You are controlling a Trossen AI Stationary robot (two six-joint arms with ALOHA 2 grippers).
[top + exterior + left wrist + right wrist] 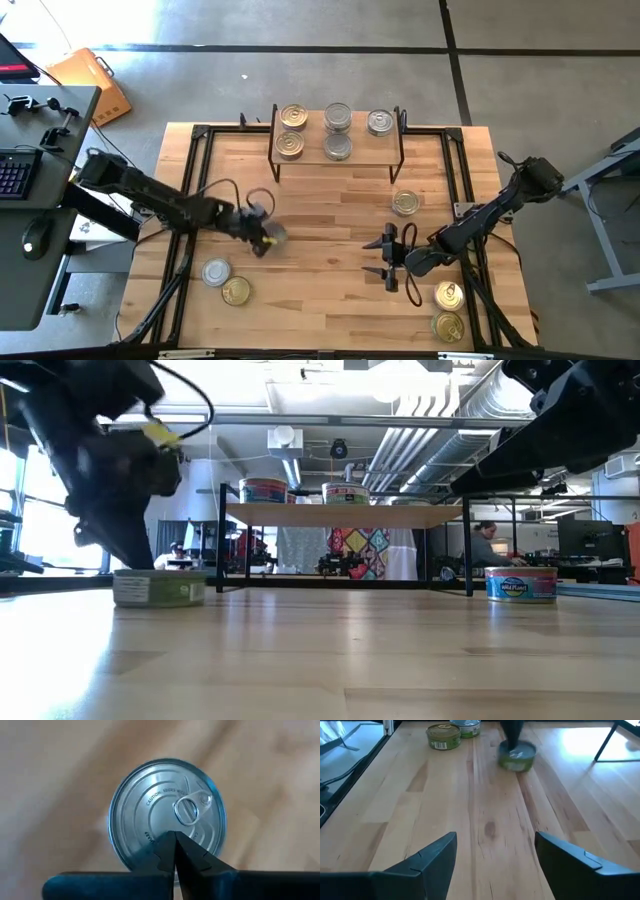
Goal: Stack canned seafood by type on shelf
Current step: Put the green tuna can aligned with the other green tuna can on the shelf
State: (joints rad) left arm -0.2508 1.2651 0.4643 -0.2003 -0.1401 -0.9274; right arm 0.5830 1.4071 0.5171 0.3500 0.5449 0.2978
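Observation:
My left gripper (pixel 263 238) is shut and stands over a silver-lidded tin (pixel 167 812) with a pull tab and a green label (pixel 160 589), left of the table's middle. The tin stands upright on the table. My right gripper (pixel 388 258) hangs open over bare wood right of the middle, with nothing between its fingers (pixel 440 852). The shelf (pixel 338 158) stands at the far edge. It carries gold-lidded tins (pixel 293 117) on its left and silver-lidded tins (pixel 338 118) in the middle and on the right. My left gripper has its shut fingertips (pixel 175 845) on the tin's silver lid, near the middle, close to the ring of the pull tab. The fingers slant down onto it from above and from the table's left. The tin stands flat on the table.
Loose tins stand on the table: a gold one (pixel 405 203) in front of the shelf, a silver one (pixel 217 272) and a gold one (pixel 236 291) near left, two gold ones (pixel 449 295) near right. Black rails (pixel 190 190) run along the table's sides.

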